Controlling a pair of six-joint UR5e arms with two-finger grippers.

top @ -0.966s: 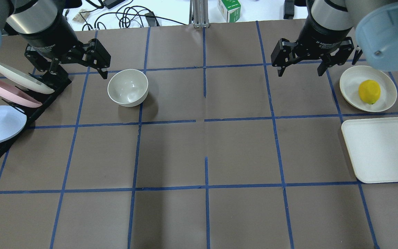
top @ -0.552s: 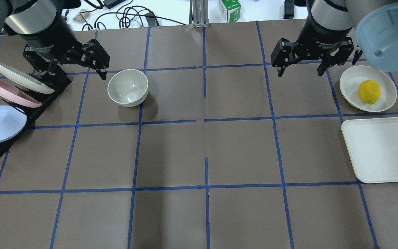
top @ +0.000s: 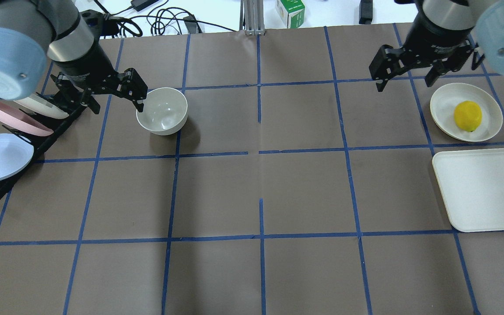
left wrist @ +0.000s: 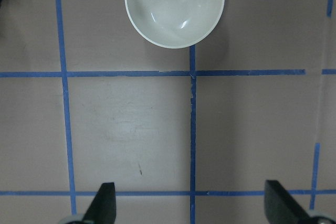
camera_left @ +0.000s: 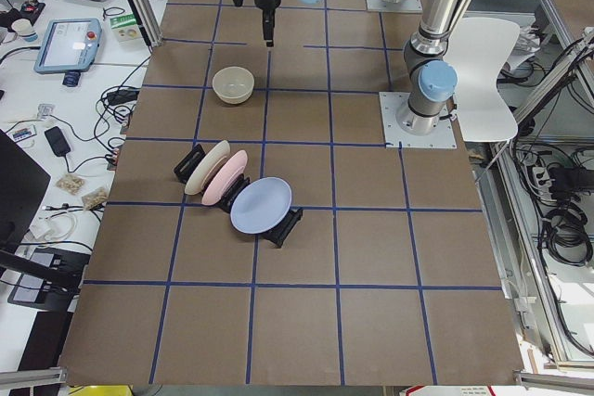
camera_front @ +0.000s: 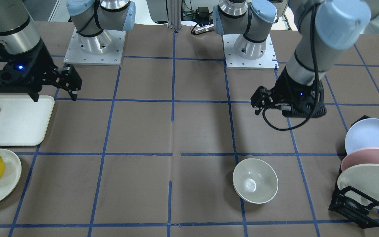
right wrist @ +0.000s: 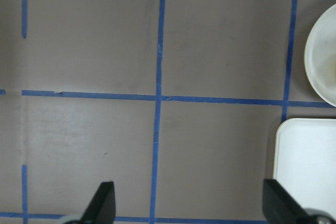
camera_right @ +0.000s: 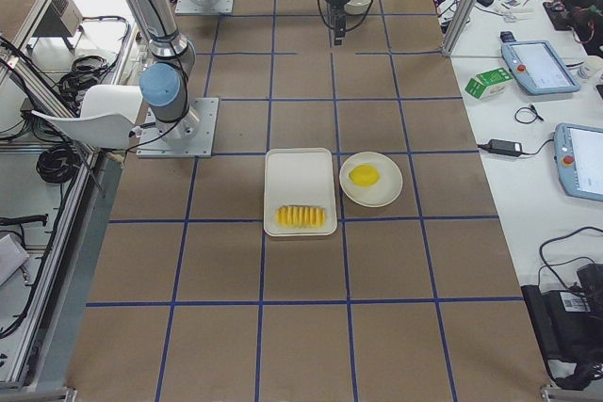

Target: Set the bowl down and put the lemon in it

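Two grippers hang over the table [top: 260, 271], each with its jaws spread wide and nothing held: the left gripper [left wrist: 191, 205] sits high and short of the bowl [top: 162, 110], the right gripper [top: 405, 84] near the cream plate [top: 442, 105] that carries the lemon [top: 467, 115]. By my judgement the bowl, upright on the robot's left side, is the thing to fetch now, so the left gripper should advance until one finger is inside the rim and one outside, descend straight, close gently on the glossy wall, and set it where the right gripper can reach
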